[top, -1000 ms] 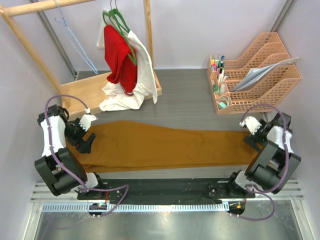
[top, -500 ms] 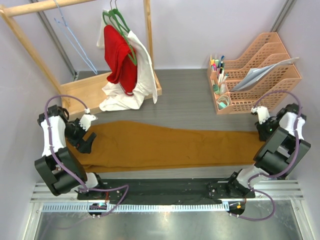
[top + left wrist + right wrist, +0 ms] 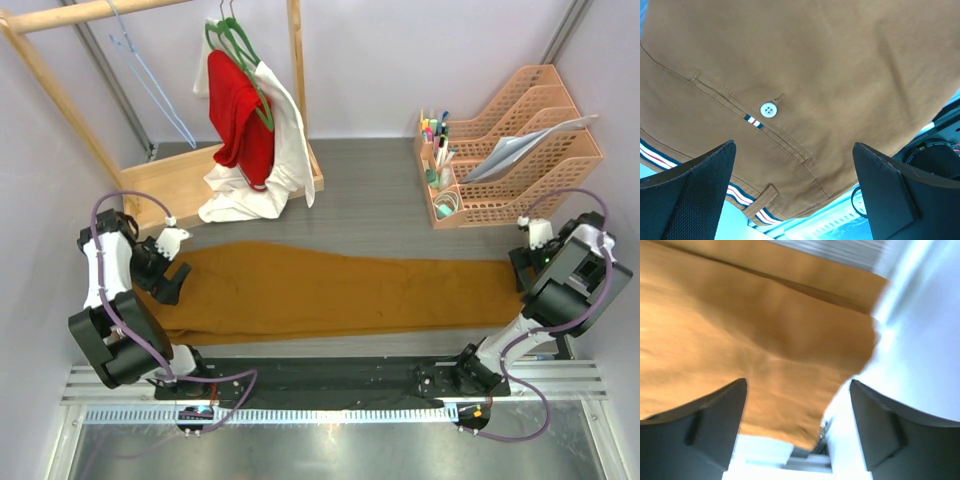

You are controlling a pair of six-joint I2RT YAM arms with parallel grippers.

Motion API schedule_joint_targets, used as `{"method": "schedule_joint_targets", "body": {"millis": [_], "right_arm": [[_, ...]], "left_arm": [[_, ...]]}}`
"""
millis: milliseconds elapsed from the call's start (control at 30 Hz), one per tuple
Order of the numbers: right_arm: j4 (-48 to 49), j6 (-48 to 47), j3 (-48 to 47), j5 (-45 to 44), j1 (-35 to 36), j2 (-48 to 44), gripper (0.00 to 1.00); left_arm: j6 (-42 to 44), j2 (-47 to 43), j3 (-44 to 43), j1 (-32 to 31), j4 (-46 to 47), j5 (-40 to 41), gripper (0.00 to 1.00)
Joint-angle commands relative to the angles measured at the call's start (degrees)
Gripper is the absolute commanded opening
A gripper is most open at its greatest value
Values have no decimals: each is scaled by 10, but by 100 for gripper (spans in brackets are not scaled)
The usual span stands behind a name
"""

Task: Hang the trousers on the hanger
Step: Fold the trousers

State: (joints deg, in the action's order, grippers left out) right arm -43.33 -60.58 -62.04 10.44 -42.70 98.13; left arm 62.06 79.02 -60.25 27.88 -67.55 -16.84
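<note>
One pair of ochre trousers [image 3: 330, 292], flat on table [image 3: 380, 190], waistband beneath left gripper [image 3: 794, 147], hem beneath right gripper [image 3: 797, 382]; both sets of fingers [image 3: 695, 190] spread wide, holding nothing.

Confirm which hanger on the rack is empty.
The light-blue wire hanger, hanging alone at the left; the green hangers carry the red garment and the white garment.
</note>
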Motion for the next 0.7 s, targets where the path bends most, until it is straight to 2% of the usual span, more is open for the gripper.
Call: {"method": "schedule_joint_targets", "body": {"millis": [0,167,433,533,567,633,667], "right_arm": [[-67,54,-83,13,-31,19,96],[-133,116,-130,22,-43,69,100],[-155,138,-145,17,-52,144,98],[-181,144,-166,26,-62,177,86],[-196,143,-172,34,-64,188,73],[-205,143,-191,39,-71,191,57],[-211,143,-197,40,-74,189,42]], "left_arm": [[-13,5,7,-1,26,18,100],[-24,19,2,-1,36,28,100],[-16,7,1,-1,30,15,100],[-12,1,2,-1,24,11,100],[-12,-1,3,-1,24,10,100],[-10,-3,3,-2,23,10,100],[-10,-4,4,-1,22,8,100]]}}
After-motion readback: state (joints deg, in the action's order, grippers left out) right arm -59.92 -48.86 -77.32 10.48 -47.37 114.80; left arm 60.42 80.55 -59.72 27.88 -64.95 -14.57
